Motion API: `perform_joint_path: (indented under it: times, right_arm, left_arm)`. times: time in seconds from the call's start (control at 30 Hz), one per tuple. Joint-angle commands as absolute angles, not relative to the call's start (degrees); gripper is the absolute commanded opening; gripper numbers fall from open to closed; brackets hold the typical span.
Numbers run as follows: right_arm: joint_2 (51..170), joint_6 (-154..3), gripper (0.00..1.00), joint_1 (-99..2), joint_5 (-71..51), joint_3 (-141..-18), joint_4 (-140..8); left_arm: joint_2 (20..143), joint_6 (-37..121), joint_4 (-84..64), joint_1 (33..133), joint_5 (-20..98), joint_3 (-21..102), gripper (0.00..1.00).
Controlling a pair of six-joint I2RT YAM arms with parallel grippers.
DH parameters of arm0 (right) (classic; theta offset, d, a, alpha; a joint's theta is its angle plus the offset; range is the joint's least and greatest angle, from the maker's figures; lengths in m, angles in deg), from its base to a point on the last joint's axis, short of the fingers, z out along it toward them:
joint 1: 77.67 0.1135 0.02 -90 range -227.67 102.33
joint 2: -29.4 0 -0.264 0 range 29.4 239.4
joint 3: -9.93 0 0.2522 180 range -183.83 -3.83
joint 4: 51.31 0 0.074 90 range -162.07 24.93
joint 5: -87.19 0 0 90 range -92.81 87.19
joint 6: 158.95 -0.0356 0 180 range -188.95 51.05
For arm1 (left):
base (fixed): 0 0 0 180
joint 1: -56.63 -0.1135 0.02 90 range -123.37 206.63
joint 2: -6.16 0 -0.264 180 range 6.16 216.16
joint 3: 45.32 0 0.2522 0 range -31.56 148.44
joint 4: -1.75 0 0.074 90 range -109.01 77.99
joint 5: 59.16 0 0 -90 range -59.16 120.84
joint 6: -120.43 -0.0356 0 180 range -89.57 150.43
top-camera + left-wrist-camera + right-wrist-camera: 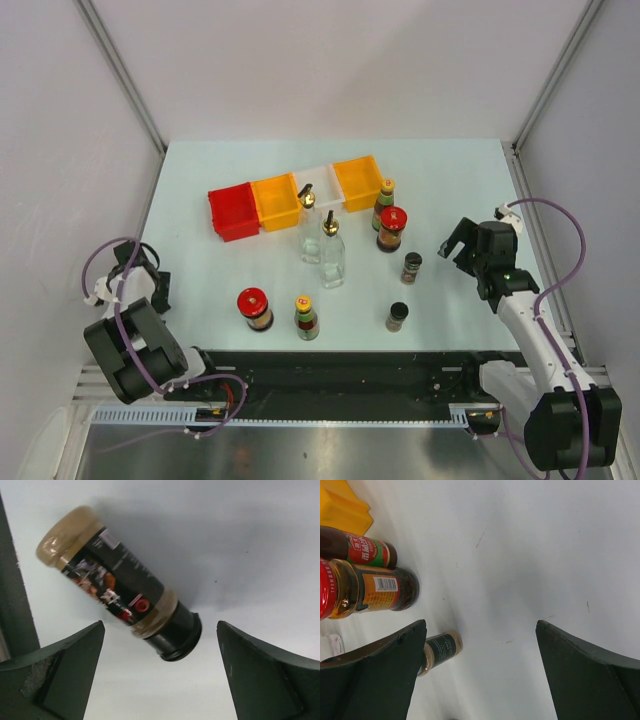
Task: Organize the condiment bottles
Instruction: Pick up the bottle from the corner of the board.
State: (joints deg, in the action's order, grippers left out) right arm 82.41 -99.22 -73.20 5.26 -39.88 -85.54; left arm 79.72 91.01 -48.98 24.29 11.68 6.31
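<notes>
Both sets of fingers are wide apart and hold nothing. The bottles [392, 228] stand upright spread out on the bench [450, 180]. The left fingers are nearer. A shaker [411, 267] stands near the right fingers, on the side facing the other arm. The left fingers [150, 275] are close to another shaker.

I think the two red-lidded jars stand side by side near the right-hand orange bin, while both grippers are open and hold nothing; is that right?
Not quite: the jars stand apart. One red-lidded jar is near the right-hand orange bin, but the other red-lidded jar stands well away, at the near left, as the top external view shows. The left gripper and right gripper are indeed open and hold nothing.
</notes>
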Motion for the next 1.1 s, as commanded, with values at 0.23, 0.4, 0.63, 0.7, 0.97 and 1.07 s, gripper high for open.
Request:
perform_joint_path:
  times: [0.23,0.4,0.63,0.7,0.97,1.07]
  right_arm:
    - [84.9,-98.5,0.96,-73.6,3.3,-42.2,-81.7]
    - [86.1,-98.7,0.96,-73.6,2.6,-42.2,-80.8]
    - [87.4,-98.7,0.96,-73.8,1.2,-42.2,-79.3]
    - [87.6,-98.7,0.96,-73.7,1.1,-42.2,-79.2]
    - [87.7,-98.1,0.96,-74.1,1.8,-42.2,-80.7]
    - [87.7,-98.1,0.96,-74.1,1.9,-42.2,-80.9]
  left_arm:
    - [77.1,93.7,-46.8,23.6,9.7,7.3,1.0]
    - [77.8,97.1,-50.1,23.7,8.2,5.7,1.0]
    - [78.0,99.6,-50.4,23.1,8.0,3.3,1.0]
    - [77.4,100.4,-49.9,22.4,9.0,2.3,1.0]
    - [77.1,100.5,-49.3,22.0,9.5,2.0,0.84]
    - [77.4,100.2,-48.9,22.0,9.9,2.0,0.75]
